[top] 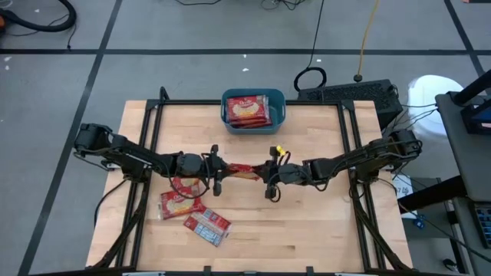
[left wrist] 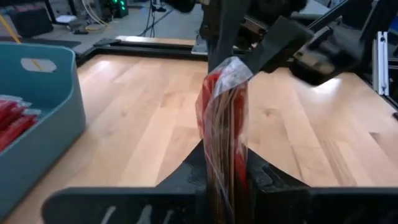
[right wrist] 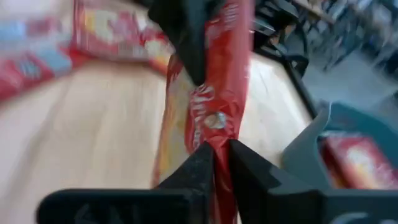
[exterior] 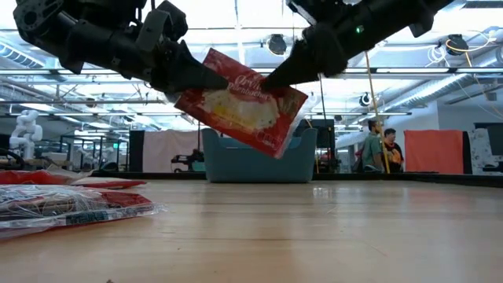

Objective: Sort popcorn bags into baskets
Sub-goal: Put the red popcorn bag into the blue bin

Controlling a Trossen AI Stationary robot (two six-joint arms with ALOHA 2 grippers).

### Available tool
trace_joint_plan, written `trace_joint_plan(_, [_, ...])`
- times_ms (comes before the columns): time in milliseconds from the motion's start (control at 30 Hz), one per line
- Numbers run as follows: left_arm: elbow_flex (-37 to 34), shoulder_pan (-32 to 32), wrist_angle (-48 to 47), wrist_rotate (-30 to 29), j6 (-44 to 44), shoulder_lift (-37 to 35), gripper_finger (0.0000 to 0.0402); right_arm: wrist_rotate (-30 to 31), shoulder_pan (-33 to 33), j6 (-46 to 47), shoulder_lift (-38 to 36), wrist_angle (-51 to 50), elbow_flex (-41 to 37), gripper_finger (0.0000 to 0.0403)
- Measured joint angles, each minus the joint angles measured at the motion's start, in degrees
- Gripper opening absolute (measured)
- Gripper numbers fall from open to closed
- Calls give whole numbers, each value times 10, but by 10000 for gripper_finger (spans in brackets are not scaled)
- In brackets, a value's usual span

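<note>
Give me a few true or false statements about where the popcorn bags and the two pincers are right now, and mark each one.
1. Both pincers, left pincer and right pincer, grip one popcorn bag in the air. True.
2. The teal basket is empty. False: it holds at least one bag.
3. Several bags lie on the table under the left arm. True.
4. The held bag rests on the table. False: it hangs above the wood.

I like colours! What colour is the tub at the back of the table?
The tub is teal-blue. The high view shows it best.
</note>
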Motion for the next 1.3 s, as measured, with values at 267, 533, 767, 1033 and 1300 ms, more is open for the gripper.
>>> trace_joint_plan(267, [0,1,0,-11,43,0,30,-189,-57,211,-57,-89,18,132])
trace_joint_plan(533, [0,1,0,-14,52,0,35,-249,-98,173,-38,-248,125,161])
trace_joint_plan(767, [0,1,1,-13,56,0,30,-250,-99,107,4,-316,186,161])
trace_joint_plan(1033, [0,1,4,-13,54,0,33,-278,-113,84,38,-313,188,147])
trace_joint_plan(1300, [0,5,8,-17,57,0,34,-277,-128,54,62,-307,187,59])
